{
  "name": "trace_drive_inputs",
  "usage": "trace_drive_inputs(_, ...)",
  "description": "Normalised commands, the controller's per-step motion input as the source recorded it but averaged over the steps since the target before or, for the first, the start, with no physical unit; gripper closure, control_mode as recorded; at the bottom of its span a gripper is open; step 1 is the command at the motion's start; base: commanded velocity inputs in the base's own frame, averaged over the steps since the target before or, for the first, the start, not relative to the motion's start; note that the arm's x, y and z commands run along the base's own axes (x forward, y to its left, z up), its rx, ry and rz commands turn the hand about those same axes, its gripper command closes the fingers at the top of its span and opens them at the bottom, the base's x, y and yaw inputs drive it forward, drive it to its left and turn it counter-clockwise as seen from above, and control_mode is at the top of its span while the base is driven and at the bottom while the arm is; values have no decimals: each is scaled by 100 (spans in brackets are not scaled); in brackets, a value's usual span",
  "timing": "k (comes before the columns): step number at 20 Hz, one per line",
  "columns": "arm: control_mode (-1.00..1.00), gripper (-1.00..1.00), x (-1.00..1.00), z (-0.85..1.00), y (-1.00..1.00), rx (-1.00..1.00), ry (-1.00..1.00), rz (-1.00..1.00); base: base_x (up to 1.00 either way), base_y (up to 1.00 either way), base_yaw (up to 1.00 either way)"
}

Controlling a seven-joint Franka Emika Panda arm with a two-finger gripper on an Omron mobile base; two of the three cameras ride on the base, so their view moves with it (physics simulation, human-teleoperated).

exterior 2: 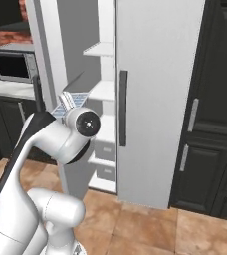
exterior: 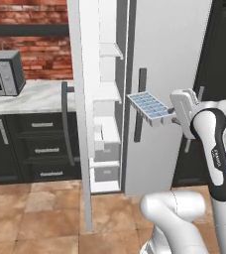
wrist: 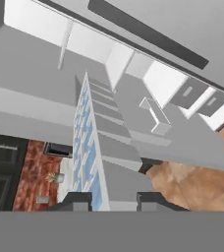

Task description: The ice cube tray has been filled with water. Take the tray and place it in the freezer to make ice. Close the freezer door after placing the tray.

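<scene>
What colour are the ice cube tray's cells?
Pale blue, in a white-grey rim; ice cube tray clearest in left base view.

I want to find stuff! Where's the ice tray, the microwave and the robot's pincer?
ice cube tray [exterior: 150, 107], left base view, its blue cells.
microwave [exterior: 3, 73], left base view, its front.
pincer [wrist: 113, 201], hand view, between its dark tips.

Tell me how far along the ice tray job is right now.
Picked up: the hand is shut on the ice tray and holds it in the air in front of the fridge. The freezer stands open, its door swung wide. The tray isn't on a shelf yet. Left to do: set it inside, let go, and close the door.
</scene>
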Motion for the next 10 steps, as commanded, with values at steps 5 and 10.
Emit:
trace_drive_inputs(5, 100, 100, 0, 0, 0, 0, 0, 0, 40, 7, 2)
trace_drive_inputs(10, 100, 100, 0, 0, 0, 0, 0, 0, 55, 7, 7)
